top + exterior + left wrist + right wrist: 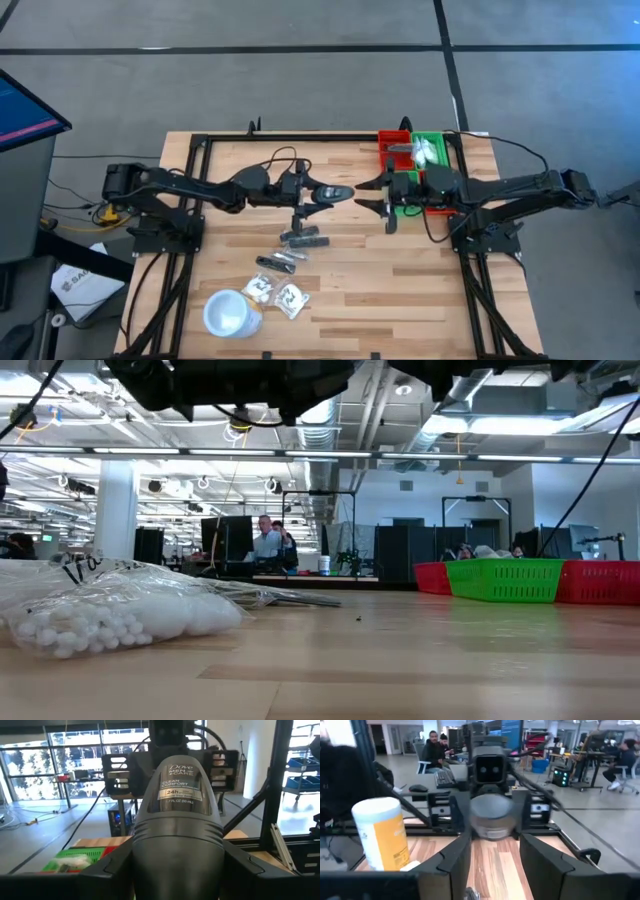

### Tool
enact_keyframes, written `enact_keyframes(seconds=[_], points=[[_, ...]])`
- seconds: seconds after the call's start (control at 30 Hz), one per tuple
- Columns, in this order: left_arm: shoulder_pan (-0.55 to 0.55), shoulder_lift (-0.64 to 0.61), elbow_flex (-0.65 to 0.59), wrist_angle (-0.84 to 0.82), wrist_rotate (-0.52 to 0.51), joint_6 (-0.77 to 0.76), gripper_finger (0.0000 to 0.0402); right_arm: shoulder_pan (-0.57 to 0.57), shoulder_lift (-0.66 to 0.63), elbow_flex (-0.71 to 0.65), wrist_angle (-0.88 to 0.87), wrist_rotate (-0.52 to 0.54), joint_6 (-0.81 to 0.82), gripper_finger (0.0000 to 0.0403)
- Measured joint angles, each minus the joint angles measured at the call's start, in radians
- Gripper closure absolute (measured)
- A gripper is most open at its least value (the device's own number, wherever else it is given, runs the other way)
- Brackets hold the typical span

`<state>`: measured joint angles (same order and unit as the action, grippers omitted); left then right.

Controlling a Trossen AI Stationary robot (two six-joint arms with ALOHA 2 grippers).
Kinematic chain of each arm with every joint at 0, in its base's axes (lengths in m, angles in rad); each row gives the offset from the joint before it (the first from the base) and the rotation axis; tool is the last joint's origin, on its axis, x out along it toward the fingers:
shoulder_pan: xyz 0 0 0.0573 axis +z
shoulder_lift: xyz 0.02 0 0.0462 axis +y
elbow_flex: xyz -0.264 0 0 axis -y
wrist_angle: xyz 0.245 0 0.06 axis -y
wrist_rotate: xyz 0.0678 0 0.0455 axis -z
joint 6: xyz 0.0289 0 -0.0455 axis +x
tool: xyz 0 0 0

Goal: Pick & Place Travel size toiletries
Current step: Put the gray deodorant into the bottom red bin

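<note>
The dark grey deodorant stick (180, 820) (one of the travel size toiletries, label readable in the left wrist view) is held in the air over the middle of the table. The left gripper (177, 862) clamps it by its wider lower part, so the upper part points right and is free to be taken. This looks like a handover, since the bins are on the right arm's side.

The right gripper (494, 847) faces it from the right with its fingers spread wide. The stick's rounded end sits in line with the gap between them. I cannot tell whether it is inside the gap yet or just beyond the tips. No contact shows.

The other toiletries lie on the table (420, 290), nearer than the grippers and a little to the left. They are three dark oblong pieces (303, 238) (278, 263) and, nearer again, two clear sachets (258, 288) (290, 298). A white cup (230, 312) stands just left of the sachets.

At the far right corner a green bin (432, 150), already holding something pale, sits between red bins (393, 148). These are probably where the stick is meant to go.

For the next move, the right fingers should close squarely on the free end before the left gripper lets go. A smooth rounded case could slip or tip if it is gripped off-centre.
</note>
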<state>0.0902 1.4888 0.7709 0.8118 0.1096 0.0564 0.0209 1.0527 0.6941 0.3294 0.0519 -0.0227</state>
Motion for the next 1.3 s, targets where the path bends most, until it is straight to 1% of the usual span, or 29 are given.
enact_keyframes(seconds=[0.07, 0.17, 0.27, 0.4, 0.53, 0.67, 0.77, 1.0, 1.17, 1.3], points=[[0.000, 0.013, 0.013, 0.004, 0.033, 0.000, 0.0206, 0.013, 0.000, 0.000, -0.003, 0.000, -0.031, 0.0244], [0.000, 0.018, 0.024, 0.007, 0.041, 0.000, 0.0212, 0.028, 0.000, 0.000, 0.001, 0.000, -0.058, 0.0244], [0.000, 0.022, 0.026, 0.007, 0.058, 0.000, 0.0212, 0.031, 0.000, 0.000, 0.000, 0.001, -0.067, 0.0235], [-0.006, 0.022, 0.026, 0.012, 0.064, -0.001, 0.0205, 0.022, 0.000, 0.000, 0.003, 0.021, -0.066, 0.0206], [-0.013, 0.022, 0.026, 0.017, 0.064, -0.001, 0.0212, 0.022, 0.002, 0.000, 0.025, 0.024, -0.066, 0.0173], [-0.013, 0.022, 0.026, 0.020, 0.064, -0.001, 0.0211, 0.022, 0.019, -0.001, 0.051, 0.023, -0.065, 0.0154], [-0.013, 0.022, 0.026, 0.024, 0.064, -0.001, 0.0205, 0.022, 0.057, 0.003, 0.096, 0.024, -0.065, 0.0153], [-0.013, 0.022, 0.025, 0.031, 0.064, -0.001, 0.0212, 0.022, 0.148, 0.003, 0.203, 0.023, -0.083, 0.0153], [-0.013, 0.022, 0.025, 0.034, 0.064, -0.001, 0.0204, 0.022, 0.181, 0.047, 0.211, 0.023, -0.093, 0.0153], [-0.013, 0.021, 0.025, 0.031, 0.064, 0.013, 0.0212, 0.022, 0.182, 0.071, 0.207, 0.022, -0.118, 0.0153]])
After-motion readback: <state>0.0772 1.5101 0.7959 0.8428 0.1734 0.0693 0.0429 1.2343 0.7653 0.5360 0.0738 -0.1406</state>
